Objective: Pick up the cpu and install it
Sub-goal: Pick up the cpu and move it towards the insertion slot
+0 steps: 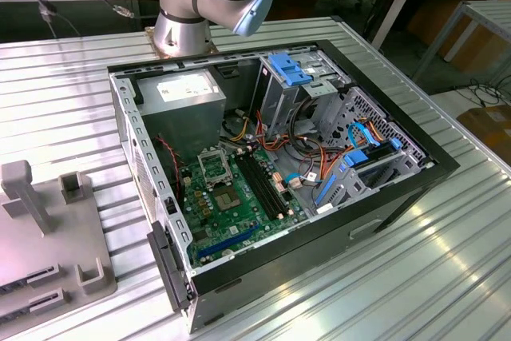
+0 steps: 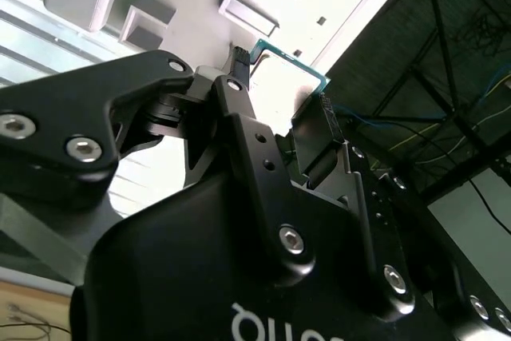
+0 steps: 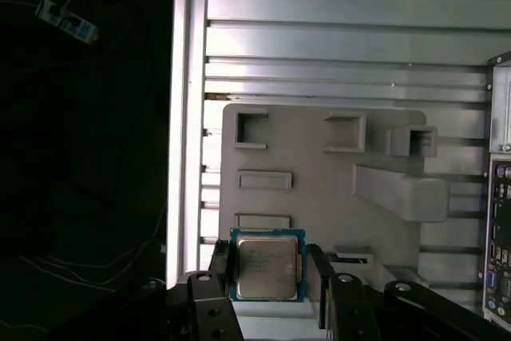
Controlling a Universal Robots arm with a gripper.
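Ribbed metal worktop point(image 3: 319, 37) well below the jaws. Open computer case point(image 1: 319, 233) off to one side of them, green motherboard point(image 1: 231, 205) inside. Grey fixture tray point(image 3: 319, 173) straight beneath. Clenched between the jaws by opposite edges, clear of the tray: the cpu point(image 3: 267, 265).

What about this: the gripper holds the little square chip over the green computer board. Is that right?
Not quite. The gripper does hold the cpu, but over the grey holder tray, not the green board. The first wrist view shows it.
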